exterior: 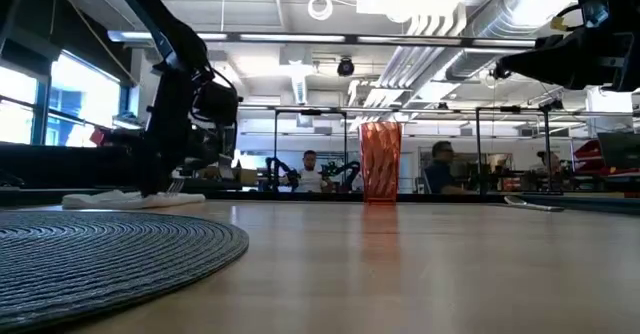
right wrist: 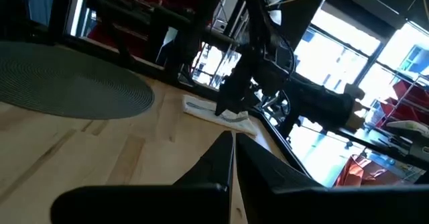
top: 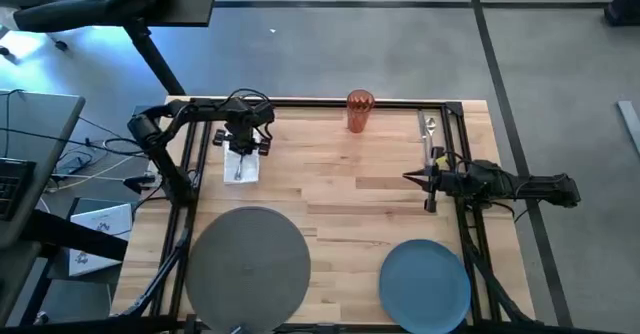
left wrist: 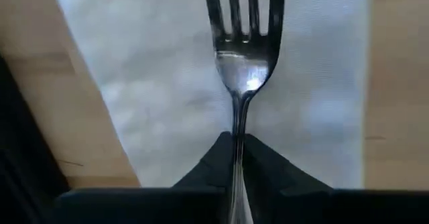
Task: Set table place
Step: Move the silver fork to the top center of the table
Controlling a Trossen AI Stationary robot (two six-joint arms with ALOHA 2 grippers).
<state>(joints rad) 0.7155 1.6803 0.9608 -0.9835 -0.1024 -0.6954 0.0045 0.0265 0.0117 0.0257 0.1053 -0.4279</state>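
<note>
The table [top: 340, 189] carries a grey placemat [top: 247, 262] at its near left and a blue plate [top: 425, 284] at its near right, well apart from each other. An orange tumbler [top: 360, 111] stands upright at the far edge, near the middle. More cutlery [top: 429, 132] lies by the far right rail. A white napkin [top: 241, 164] lies at the far left, beside the left rail. People are seen seated in the room beyond the table.

The left gripper [top: 246, 150] is lowered over the napkin, and a silver fork [left wrist: 242, 56] is clamped between its fingers by the handle, the tines lying over the napkin. The right gripper [top: 411, 177] is held above the table's right side, pointing left, with its fingers pressed together on nothing.
</note>
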